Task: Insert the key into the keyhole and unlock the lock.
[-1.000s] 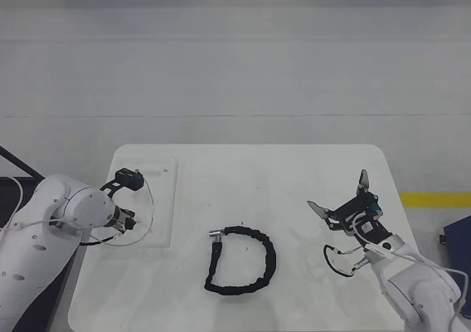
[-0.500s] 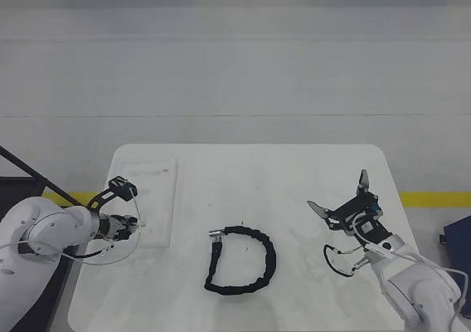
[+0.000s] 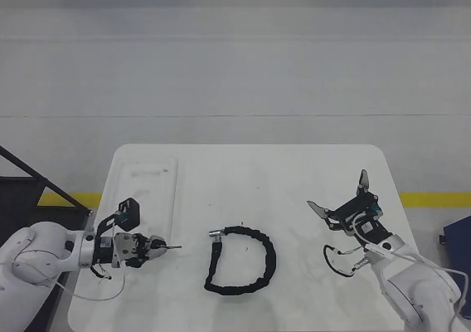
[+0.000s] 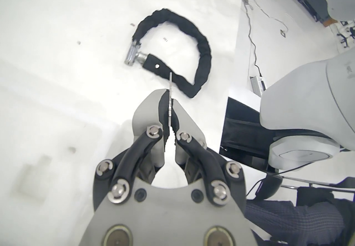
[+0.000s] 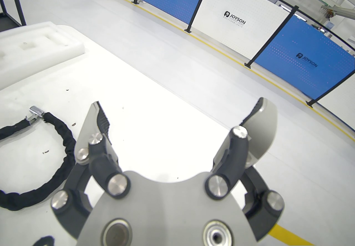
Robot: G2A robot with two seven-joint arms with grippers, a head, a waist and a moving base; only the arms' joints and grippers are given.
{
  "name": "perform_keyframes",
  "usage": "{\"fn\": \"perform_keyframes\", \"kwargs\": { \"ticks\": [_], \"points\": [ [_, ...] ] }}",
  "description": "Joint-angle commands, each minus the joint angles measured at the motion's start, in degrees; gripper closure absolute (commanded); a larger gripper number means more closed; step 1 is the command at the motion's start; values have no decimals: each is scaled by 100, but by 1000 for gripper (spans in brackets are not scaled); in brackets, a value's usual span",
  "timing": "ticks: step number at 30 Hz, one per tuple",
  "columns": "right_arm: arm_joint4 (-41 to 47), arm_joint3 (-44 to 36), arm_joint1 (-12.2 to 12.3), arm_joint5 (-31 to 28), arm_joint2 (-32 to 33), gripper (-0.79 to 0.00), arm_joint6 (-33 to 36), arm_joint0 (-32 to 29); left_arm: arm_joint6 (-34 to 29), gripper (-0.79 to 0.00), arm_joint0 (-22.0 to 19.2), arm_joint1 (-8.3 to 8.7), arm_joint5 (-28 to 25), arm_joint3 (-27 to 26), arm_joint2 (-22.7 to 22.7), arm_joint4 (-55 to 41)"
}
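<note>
Table (image 3: 302, 191): left claw (image 4: 169, 103), key (image 4: 170, 83) nearer lock (image 4: 204, 50)

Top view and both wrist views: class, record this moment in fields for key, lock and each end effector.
key: held in left end effector, blade toward lock, not touching it
lock: black chain loop, flat on table
left end effector: shut on key
right end effector: open, empty, apart from lock
</note>
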Motion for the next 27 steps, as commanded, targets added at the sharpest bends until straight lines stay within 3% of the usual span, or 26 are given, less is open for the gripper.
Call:
{"fn": "perform_keyframes", "kwargs": {
  "ticks": [1,7,12,18,27],
  "points": [
    [0,0,0,0,0,-785,0,0,-95,0,-18,76,21,-77,89,-468],
    [0,0,0,0,0,-785,0,0,-95,0,35,223,21,-137,33,-1404],
    [0,0,0,0,0,-785,0,0,-95,0,168,284,21,122,-102,-1951],
    [0,0,0,0,0,-785,0,0,-96,0,104,257,21,475,-9,-3042],
    [0,0,0,0,0,-785,0,0,-96,0,-6,230,21,701,140,-3267]
  ]
}}
